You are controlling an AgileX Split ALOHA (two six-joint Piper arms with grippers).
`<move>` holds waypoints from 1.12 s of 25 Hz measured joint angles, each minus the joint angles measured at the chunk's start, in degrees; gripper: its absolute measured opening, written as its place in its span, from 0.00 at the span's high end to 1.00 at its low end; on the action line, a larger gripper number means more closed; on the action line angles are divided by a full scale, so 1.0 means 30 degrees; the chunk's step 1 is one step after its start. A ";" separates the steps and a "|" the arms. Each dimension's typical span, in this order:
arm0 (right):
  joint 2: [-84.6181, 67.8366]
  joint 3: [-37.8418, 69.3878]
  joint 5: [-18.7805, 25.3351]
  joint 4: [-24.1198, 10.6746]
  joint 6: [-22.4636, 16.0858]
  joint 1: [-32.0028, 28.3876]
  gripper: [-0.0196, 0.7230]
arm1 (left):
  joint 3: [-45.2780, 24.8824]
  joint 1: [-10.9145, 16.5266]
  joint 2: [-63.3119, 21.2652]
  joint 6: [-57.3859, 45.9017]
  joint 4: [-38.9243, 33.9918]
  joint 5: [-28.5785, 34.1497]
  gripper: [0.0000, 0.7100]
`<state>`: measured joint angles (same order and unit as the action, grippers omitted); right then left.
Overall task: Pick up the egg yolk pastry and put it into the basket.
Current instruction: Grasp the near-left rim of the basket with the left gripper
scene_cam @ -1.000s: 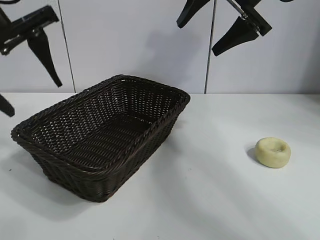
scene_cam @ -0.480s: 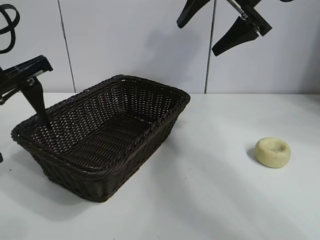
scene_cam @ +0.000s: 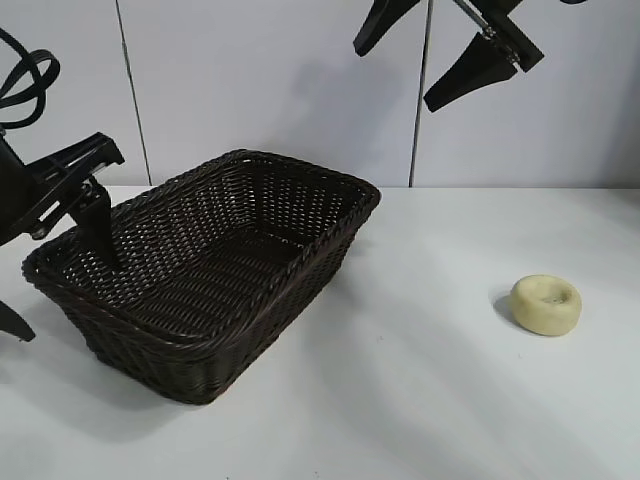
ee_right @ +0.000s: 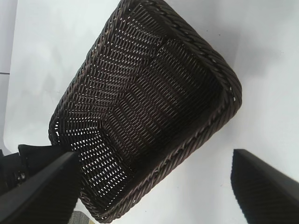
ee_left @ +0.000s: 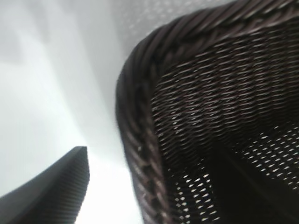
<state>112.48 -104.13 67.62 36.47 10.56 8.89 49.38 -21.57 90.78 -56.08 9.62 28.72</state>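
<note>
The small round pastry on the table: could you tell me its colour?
Pale yellow-cream pastry, clearest in the exterior view.

My left gripper [scene_cam: 55, 285] has matt black plastic fingers [ee_left: 51, 193] with fine ribbing, one either side of the basket [scene_cam: 215, 265] rim. The basket is dark woven wicker, slightly glossy, rough and braided. Right of it, the egg yolk pastry [scene_cam: 545, 304] looks matt, doughy on the smooth white table [scene_cam: 430, 400].

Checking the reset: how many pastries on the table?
1. The egg yolk pastry sits on the table's right side, apart from the basket, which looks empty.
</note>
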 joint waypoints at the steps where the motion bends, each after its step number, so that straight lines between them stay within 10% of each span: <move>1: 0.0000 0.0000 0.0000 0.0000 0.0000 0.0000 0.13 | 0.0000 0.0000 0.0000 0.0000 -0.0039 0.0000 0.26; 19: 0.0000 0.0000 -0.0020 0.0000 0.0000 0.0000 0.13 | 0.0000 0.0000 0.3599 0.0000 0.0175 -0.1121 0.27; 28: 0.0000 0.0000 -0.0020 0.0000 0.0000 0.0000 0.13 | 0.0000 0.0000 0.3599 -0.0206 0.1559 -0.1142 0.83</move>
<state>112.48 -104.13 67.56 36.47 10.56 8.89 49.38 -21.57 101.58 -56.70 14.30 25.29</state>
